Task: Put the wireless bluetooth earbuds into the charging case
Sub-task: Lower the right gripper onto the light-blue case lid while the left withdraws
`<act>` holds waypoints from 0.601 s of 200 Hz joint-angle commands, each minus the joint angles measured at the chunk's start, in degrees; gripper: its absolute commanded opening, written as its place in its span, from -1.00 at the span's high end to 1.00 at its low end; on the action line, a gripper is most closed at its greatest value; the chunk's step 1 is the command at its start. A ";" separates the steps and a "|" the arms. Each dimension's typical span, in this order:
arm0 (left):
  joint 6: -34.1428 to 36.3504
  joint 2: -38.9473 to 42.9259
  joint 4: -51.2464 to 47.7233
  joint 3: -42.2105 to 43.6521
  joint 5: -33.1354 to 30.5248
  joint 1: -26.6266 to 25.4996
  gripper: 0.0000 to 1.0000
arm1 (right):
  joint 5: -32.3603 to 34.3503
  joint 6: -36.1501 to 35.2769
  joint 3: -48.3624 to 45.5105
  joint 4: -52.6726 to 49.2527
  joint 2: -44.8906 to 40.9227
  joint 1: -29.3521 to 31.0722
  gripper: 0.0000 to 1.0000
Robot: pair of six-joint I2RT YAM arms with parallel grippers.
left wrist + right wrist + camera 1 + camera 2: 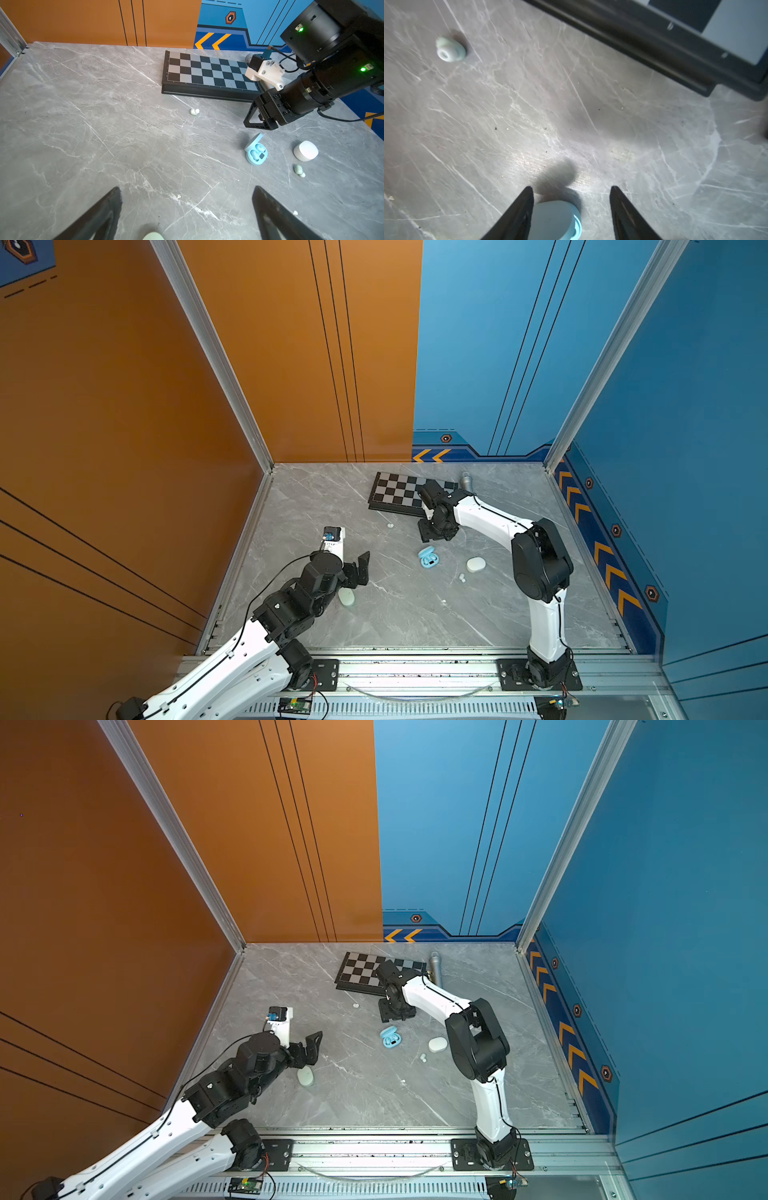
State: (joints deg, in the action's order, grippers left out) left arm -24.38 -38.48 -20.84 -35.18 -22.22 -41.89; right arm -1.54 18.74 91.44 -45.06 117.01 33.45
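A light blue charging case (428, 558) (256, 152) lies open mid-table with two blue earbuds (257, 151) seated in it. One pale earbud (390, 525) (450, 49) lies alone in front of the chessboard. A mint earbud (298, 170) (461, 577) lies beside a closed white case (476, 564) (305, 150). My right gripper (436, 533) (571, 191) hangs open just behind the blue case, whose lid (554, 220) is close to one finger. At the left, my left gripper (361, 568) (187, 199) is wide open and empty above a closed mint case (346, 596) (153, 235).
A folded chessboard (399, 491) lies at the back, partly under the right arm, with a grey cylinder (465, 480) beside it. A tiny white speck (443, 601) lies on the grey marble table (395, 626). Walls close in the left, back and right sides.
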 commanded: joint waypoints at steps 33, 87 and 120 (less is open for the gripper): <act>-1.98 3.83 -1.24 1.42 -0.39 0.60 -0.96 | 2.24 -1.51 -7.45 -0.60 -4.75 0.56 -0.21; -2.86 2.65 -1.31 1.26 0.61 1.99 -0.96 | 2.18 -1.94 -12.16 1.38 -10.37 0.77 -0.20; -3.49 1.97 -1.74 0.94 0.95 3.02 -0.96 | 2.14 -3.79 -12.68 1.30 -14.62 2.11 -0.20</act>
State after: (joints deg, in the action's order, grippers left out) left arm -26.76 -36.16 -21.10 -34.48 -22.15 -39.99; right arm -1.17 17.30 79.75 -44.34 106.41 34.28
